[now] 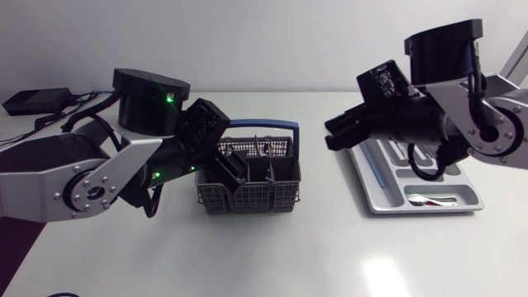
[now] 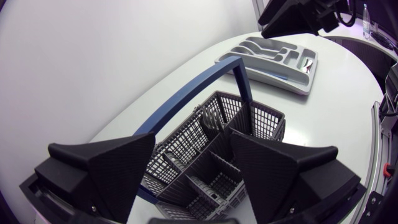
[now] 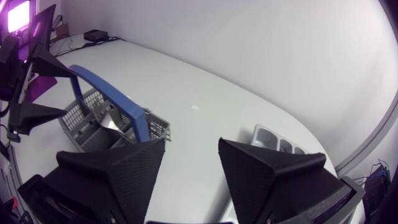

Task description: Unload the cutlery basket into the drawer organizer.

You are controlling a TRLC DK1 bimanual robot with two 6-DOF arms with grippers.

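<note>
The left gripper's (image 2: 193,152) two fingers stand apart with nothing clasped between them; through the gap the left wrist view looks down into the mesh compartments of the basket (image 2: 252,124). In the head view this gripper (image 1: 227,171) sits at the basket's (image 1: 264,194) left end, over its rim; whether it touches the mesh I cannot tell. The basket is grey, with a blue handle (image 1: 266,125) arched over it, and stands near the table's (image 1: 289,256) middle. A few metal tips (image 1: 264,148) stick up inside it by the handle, and the right wrist view shows a shiny piece (image 3: 112,121) in one compartment. The right gripper (image 3: 191,149) is also spread open and holds nothing; it hangs above bare table between the basket and the organizer (image 1: 369,188), its fingers pointing toward the basket. The organizer, a pale grey tray, lies to the right, well apart from the basket, partly under the right arm. Some metal pieces lie in its near compartment, and a blue strip (image 1: 376,169) in its long left one.
</note>
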